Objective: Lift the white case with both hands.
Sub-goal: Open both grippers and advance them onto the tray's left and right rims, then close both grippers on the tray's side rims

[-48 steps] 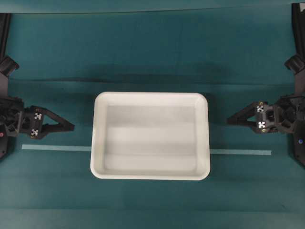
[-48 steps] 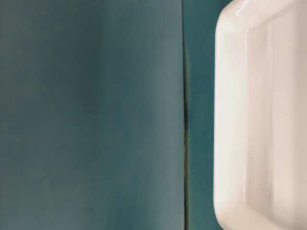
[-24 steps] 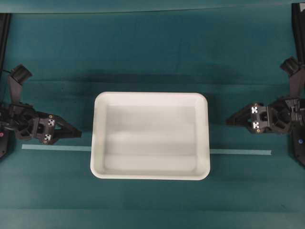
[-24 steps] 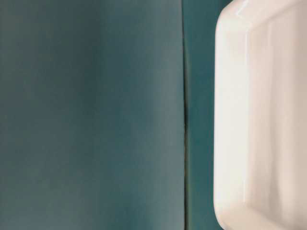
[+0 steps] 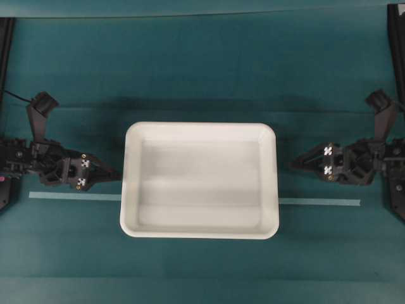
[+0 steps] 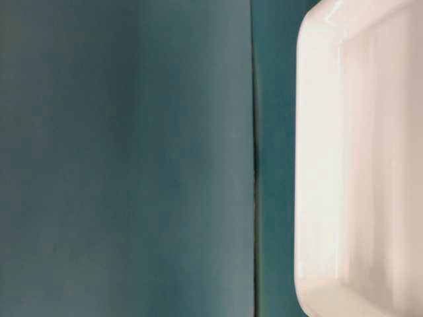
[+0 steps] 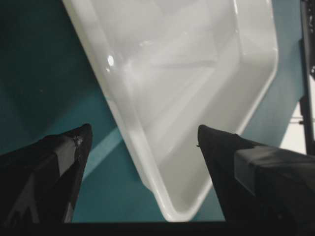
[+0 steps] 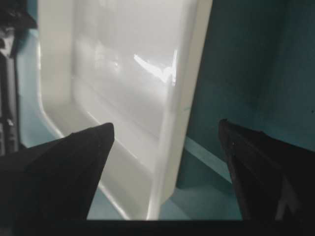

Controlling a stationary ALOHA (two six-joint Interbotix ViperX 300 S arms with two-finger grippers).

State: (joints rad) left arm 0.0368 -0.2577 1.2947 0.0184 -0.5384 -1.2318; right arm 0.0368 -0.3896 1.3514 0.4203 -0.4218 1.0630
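We looked down on a wide table (image 5: 202,57) covered in dark teal cloth, which filled nearly the whole overhead view. At its middle lay the white case (image 5: 200,180), a large shallow tray with rounded corners and a raised rim, flat on the cloth with its long sides running left to right and nothing inside it. A thin pale strip of tape (image 5: 74,197) ran across the cloth from left to right, passing under the tray and showing again on the far side. On either side we saw a black robot arm reaching in toward the tray's short ends. The left gripper (image 5: 114,174) pointed at the tray's left rim and sat just beside it, and from above we could not tell whether its tips touched the rim. The right gripper (image 5: 294,164) pointed at the right rim and stood a little apart from it. Both grippers were spread wide and gripped nothing. In the left wrist view we saw two dark pointed fingers (image 7: 47,177) held far apart, with the tray's glossy rim (image 7: 147,147) running between them. In the right wrist view the fingers (image 8: 59,172) were likewise wide apart, the tray's edge (image 8: 172,123) lying between them. In the table-level view we saw only teal cloth, a dark seam (image 6: 254,165) running top to bottom, and one rounded side of the tray (image 6: 360,158) on the right.
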